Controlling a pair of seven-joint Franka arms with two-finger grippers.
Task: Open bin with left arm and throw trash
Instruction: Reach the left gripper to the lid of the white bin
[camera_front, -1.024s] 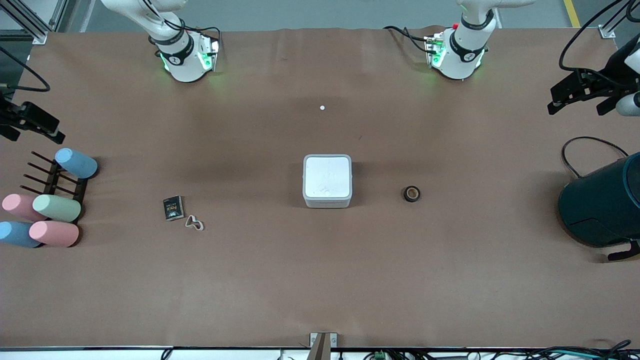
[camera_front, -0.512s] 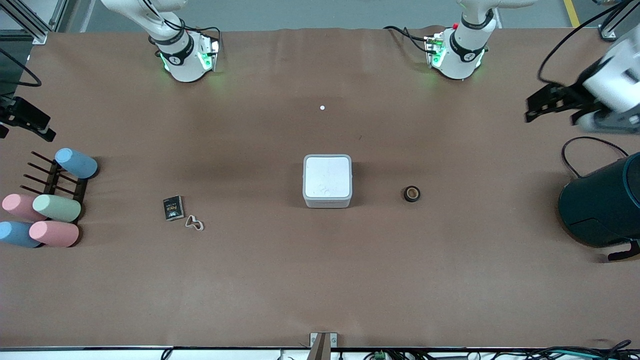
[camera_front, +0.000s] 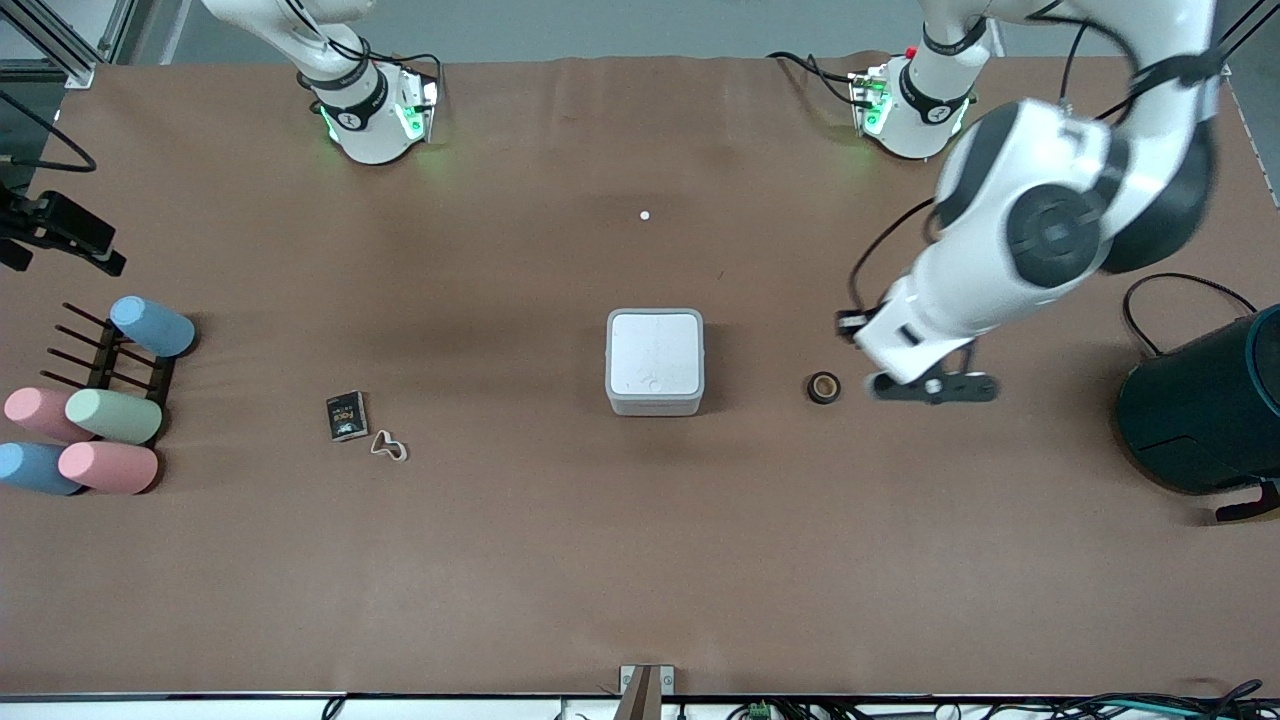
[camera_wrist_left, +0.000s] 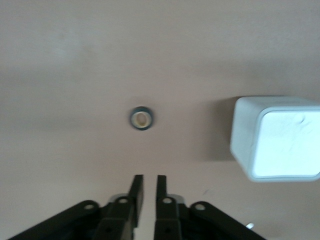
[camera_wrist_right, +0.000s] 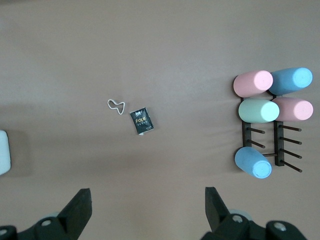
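Left gripper (camera_wrist_left: 146, 181) nearly clenched, empty, over table near tape ring (camera_front: 824, 387); right gripper (camera_wrist_right: 147, 202) released, waiting; bin (camera_front: 655, 361) probably light, slippery: lift lid by front edge.

One white square bin (camera_front: 655, 362) with its lid closed sits on the table. There are three bits of trash: one black packet (camera_front: 346, 415), one beige rubber band (camera_front: 388, 446) and one dark tape ring (camera_front: 824, 387). Five pastel cups lie on one dark peg rack (camera_front: 110, 362): two blue (camera_front: 152, 326), two pink (camera_front: 108, 467) and one pale green (camera_front: 113, 416). One dark teal cylinder (camera_front: 1205, 415) and one tiny white dot (camera_front: 644, 215) complete the count.
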